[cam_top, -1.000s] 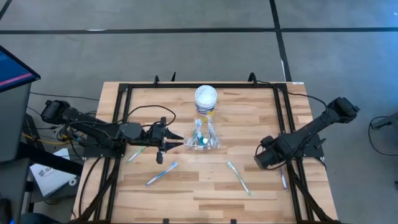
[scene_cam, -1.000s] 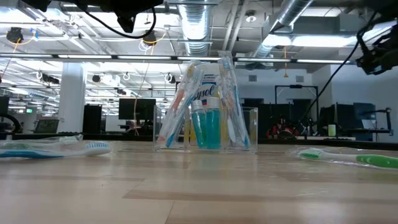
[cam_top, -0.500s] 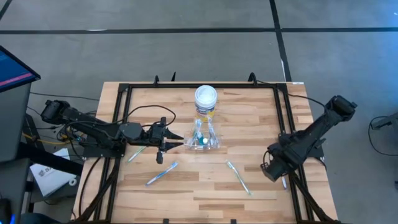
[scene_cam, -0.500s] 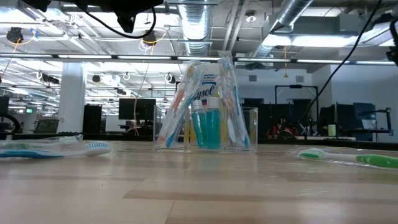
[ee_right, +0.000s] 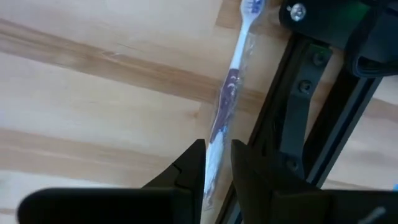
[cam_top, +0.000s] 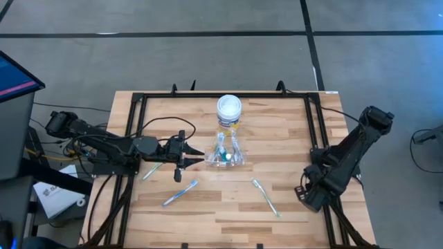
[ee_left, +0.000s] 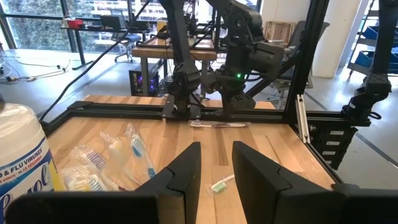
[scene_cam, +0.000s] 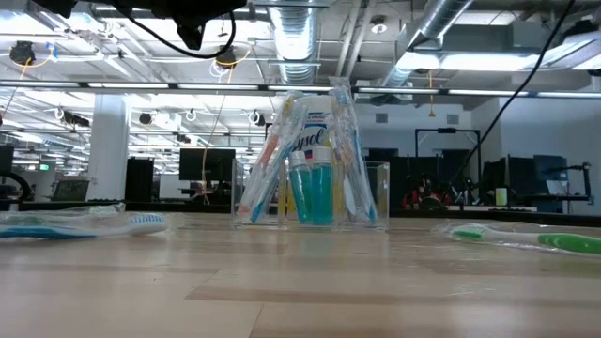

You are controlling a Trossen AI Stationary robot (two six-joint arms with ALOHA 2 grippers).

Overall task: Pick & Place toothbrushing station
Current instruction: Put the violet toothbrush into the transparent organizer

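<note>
Wooden table [cam_top: 221, 214] with the toothbrushing station at its centre. The clear plastic cup [scene_cam: 374, 192] holds several wrapped toothbrushes [scene_cam: 272, 155] standing tilted, their heads in two separate groups above the rim, and a teal tube [scene_cam: 312, 192] upright between them. Directly behind the cup stands a white-lidded jar [cam_top: 229, 108]; its label reads "Lysol" in the low view, partly hidden by the brushes, and "& FLU VIRUSES" in the left wrist view [ee_left: 22, 165].

Loose brushes lie on the table: a blue-white toothbrush [cam_top: 180, 193] on the near left, a second brush [cam_top: 153, 169] under the left arm, a green-white toothbrush [cam_top: 265, 197] on the near right, and a purple-white toothbrush [ee_right: 227, 99] in a clear wrapper against the black frame rail [ee_right: 298, 118] at the right edge.

The left gripper [cam_top: 197, 160] hovers just left of the cup, pointing toward it; its fingers [ee_left: 183, 174] stand slightly apart with nothing between them. The right gripper [ee_right: 217, 158] hangs over the purple-white toothbrush at the right rail, well apart from the cup; its fingers [ee_right: 189, 165] are parted by a narrow gap that lines up with the brush handle, and whether they touch or grip the handle cannot be told.
</note>
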